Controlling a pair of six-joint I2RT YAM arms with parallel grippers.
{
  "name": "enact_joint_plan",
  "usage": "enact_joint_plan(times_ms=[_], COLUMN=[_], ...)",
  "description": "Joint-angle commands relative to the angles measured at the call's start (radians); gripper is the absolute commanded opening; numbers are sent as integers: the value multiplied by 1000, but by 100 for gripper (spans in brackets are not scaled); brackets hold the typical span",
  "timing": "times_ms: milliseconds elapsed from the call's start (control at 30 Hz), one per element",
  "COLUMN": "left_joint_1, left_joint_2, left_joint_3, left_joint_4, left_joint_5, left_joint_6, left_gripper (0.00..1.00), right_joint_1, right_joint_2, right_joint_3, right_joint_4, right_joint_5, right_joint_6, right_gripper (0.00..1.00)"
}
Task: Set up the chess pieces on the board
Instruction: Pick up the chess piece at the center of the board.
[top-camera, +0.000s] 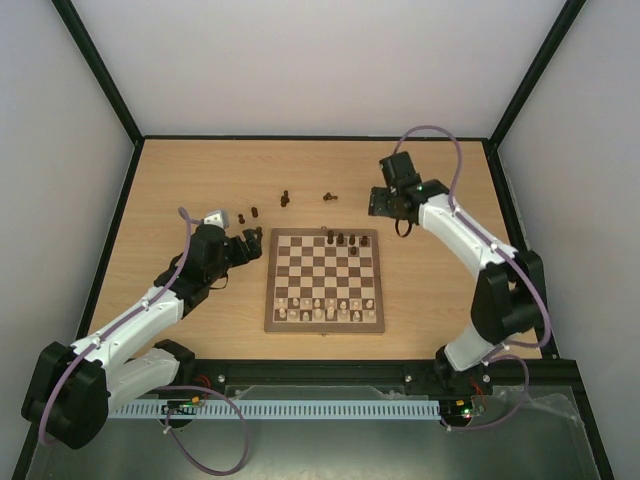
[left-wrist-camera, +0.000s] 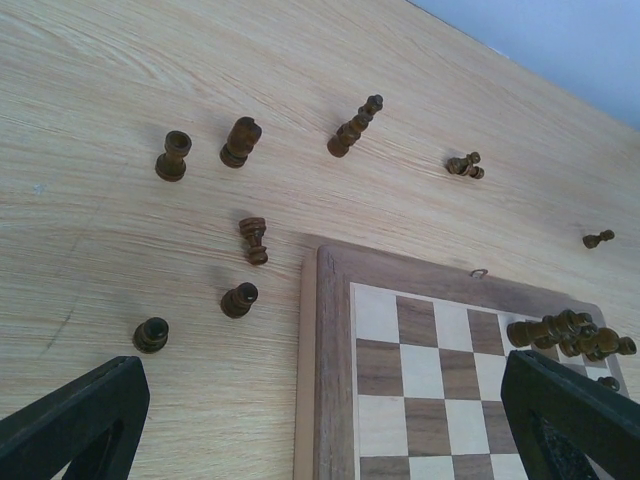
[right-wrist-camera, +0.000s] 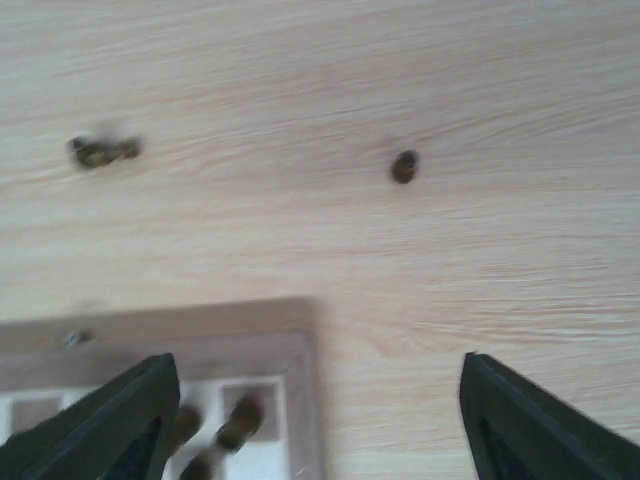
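The board (top-camera: 322, 280) lies mid-table. Several dark chess pieces (top-camera: 345, 240) stand on its far row, toward the right. More dark pieces (top-camera: 285, 198) are scattered on the table beyond the board's far left corner. In the left wrist view several of them (left-wrist-camera: 240, 141) stand or lie on the wood beside the board's corner (left-wrist-camera: 335, 330). My left gripper (top-camera: 248, 246) (left-wrist-camera: 322, 400) hangs open over that corner, holding nothing. My right gripper (top-camera: 385, 204) (right-wrist-camera: 317, 380) is open above the board's far right corner (right-wrist-camera: 250, 330), where blurred dark pieces (right-wrist-camera: 238, 422) stand. One loose piece (right-wrist-camera: 404, 167) lies beyond it.
Pale pieces (top-camera: 328, 310) fill the board's two near rows. A dark-framed enclosure with white walls (top-camera: 320, 60) surrounds the light-wood tabletop (top-camera: 440, 300). The arm bases and a cable tray (top-camera: 300, 408) sit along the near edge.
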Motion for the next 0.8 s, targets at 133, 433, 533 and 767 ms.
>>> enact_joint_plan(times_ms=[133, 433, 533, 767], left_joint_1=[5, 7, 7, 7], left_joint_2=[-24, -38, -36, -27], left_joint_3=[-13, -11, -12, -12], left_joint_4=[14, 6, 8, 12], left_joint_5=[11, 9, 12, 17], left_joint_6=[-2, -2, -3, -3], left_gripper=[99, 100, 99, 100], right_joint_1=[-121, -193, -221, -237], right_joint_2=[300, 498, 504, 541], right_joint_3=[200, 370, 372, 371], right_joint_4=[-46, -73, -70, -34], right_joint_5=[-51, -24, -35, -113], right_joint_6=[22, 19, 15, 1], right_gripper=[86, 71, 67, 61])
